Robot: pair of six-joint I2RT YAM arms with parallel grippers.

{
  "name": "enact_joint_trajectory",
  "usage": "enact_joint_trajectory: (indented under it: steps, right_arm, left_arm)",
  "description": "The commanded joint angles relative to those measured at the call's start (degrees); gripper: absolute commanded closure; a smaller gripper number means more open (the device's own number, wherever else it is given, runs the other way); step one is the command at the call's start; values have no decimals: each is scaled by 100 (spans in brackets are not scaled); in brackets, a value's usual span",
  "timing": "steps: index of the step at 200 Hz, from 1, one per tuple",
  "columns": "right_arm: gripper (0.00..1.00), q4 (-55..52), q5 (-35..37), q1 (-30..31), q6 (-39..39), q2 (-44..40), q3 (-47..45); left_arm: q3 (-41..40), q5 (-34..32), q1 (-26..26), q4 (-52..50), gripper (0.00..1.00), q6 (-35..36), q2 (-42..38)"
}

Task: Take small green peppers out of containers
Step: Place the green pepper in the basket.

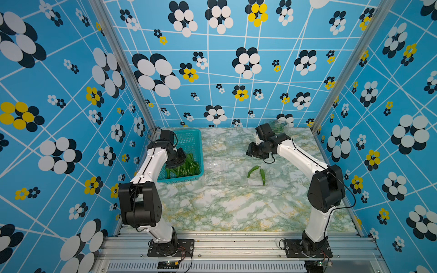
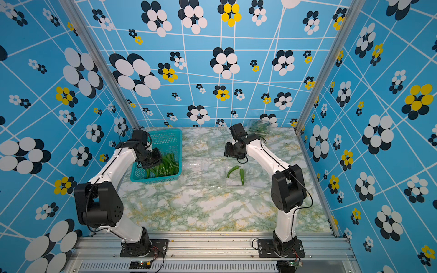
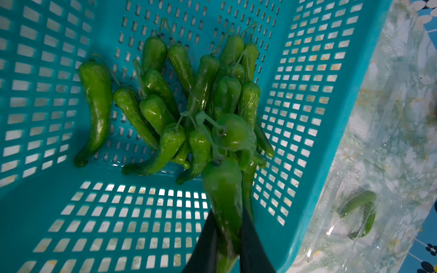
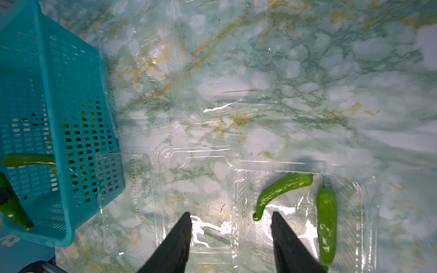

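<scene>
Currently L gripper (image 3: 227, 212) is clamped narrow on one pepper (image 3: 222, 184) over the basket (image 3: 331, 141), pile (image 3: 201, 99) right below it. R gripper (image 4: 230, 215) is half-open and empty, held above the containers (image 4: 364, 208), w/ two peppers (image 4: 281, 191) just beside. Risk: it pinches crinkly plastic and drags the container, or the glossy pepper slips.

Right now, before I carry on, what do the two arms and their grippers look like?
Both arms match: the left arm and right arm have white tapered links joined by bulky black joint housings. A thin black cable loops outside each. The left gripper and right gripper have plain, flat black fingers narrowing to blunt tips. Each arm stands on a black bolted plate.
</scene>
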Motion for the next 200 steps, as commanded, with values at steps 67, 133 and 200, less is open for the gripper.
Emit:
enact_joint_trajectory:
  steps: [67,133,200]
  right_arm:
    - [46,-114,425,8,166,47,-649]
    - [45,-90,671,7,72,-565,-1111]
    - [45,205,421,-571,-104,-1389,-1983]
  left_arm:
    - [275,-71,36,40,49,130,309]
    - [523,-482,-1160,47,50,174,-222]
    - [1846,-1127,-3649,70,49,657,787]
